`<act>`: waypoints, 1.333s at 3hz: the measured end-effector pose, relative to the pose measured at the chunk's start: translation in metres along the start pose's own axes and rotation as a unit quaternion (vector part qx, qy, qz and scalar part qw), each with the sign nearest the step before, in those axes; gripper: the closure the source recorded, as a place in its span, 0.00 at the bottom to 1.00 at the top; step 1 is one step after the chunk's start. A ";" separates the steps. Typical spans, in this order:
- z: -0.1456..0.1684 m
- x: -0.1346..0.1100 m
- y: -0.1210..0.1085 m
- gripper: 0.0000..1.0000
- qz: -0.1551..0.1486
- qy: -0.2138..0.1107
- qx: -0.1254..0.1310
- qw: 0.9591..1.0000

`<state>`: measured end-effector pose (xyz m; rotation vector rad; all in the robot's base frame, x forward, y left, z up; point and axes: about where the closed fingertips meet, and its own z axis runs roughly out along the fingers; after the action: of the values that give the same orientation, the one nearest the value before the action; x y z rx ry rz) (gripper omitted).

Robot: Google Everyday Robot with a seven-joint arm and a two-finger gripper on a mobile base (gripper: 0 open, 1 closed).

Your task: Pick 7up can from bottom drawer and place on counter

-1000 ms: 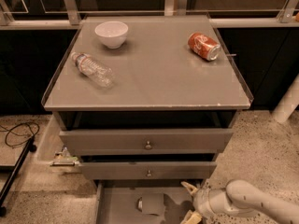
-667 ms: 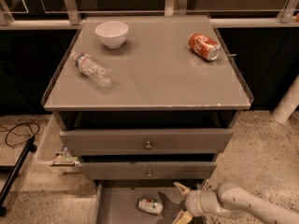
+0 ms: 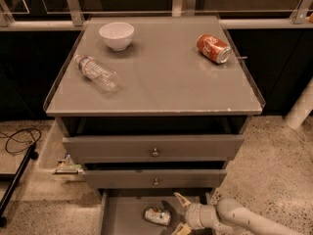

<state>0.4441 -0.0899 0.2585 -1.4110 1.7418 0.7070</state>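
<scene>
Gripper (image 3: 180, 214) spread wide, positioned just right of 7up can (image 3: 157, 215). Can laid sideways in bottom drawer (image 3: 122, 218).

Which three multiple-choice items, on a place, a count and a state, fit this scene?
1. Where is the small silver-white 7up can? A on the floor; B in the open bottom drawer; C in the middle drawer.
2. How many things rest on the flat grey counter? A two; B three; C five.
3. The two-finger gripper is: A open beside the can; B shut on the can; C over the counter.
B: it lies on the drawer's floor. B: white bowl, clear bottle, orange-red can. A: fingers spread.
</scene>
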 end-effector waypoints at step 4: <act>0.086 0.068 -0.010 0.00 0.032 0.039 0.002 0.999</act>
<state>0.4665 -0.0592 0.1552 -1.4021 1.8552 0.6917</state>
